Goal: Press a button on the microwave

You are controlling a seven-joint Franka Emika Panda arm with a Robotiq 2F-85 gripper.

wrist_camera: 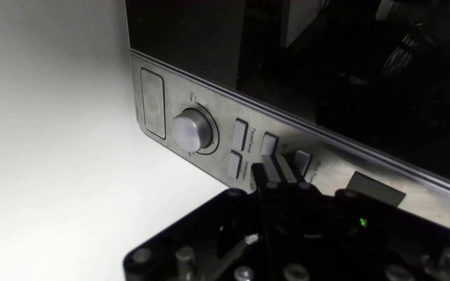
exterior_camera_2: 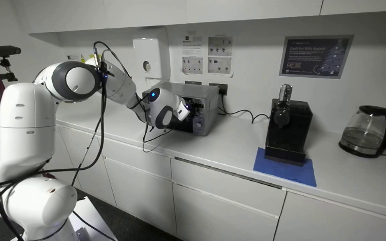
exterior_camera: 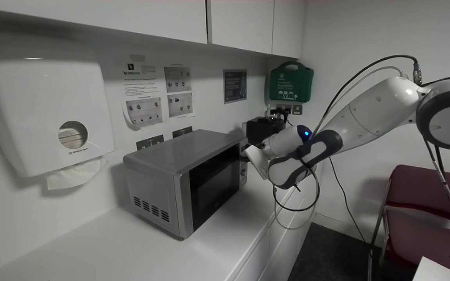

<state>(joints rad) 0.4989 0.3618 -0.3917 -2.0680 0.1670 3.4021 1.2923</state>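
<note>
dim grey light falls on the boxy silver-grey metal microwave (exterior_camera: 183,195) in an exterior view, with shadow on the flat white wall (exterior_camera: 207,93) beside it and under the white flat-fronted cupboards (exterior_camera: 244,25) above it. in the wrist view the microwave's dark glass window (wrist_camera: 311,74) mirrors pale shapes, the smooth white countertop (wrist_camera: 53,195) next to it washes out, and the black two-fingered gripper (wrist_camera: 278,164) in front of it is murky.

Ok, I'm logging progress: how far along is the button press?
Done: the shut claw is at the control panel of the microwave.
In hand: its fingertips overlap a button in the wrist view; contact unclear.
Left: probably the press, as that button isn't clearly pushed in.
</note>
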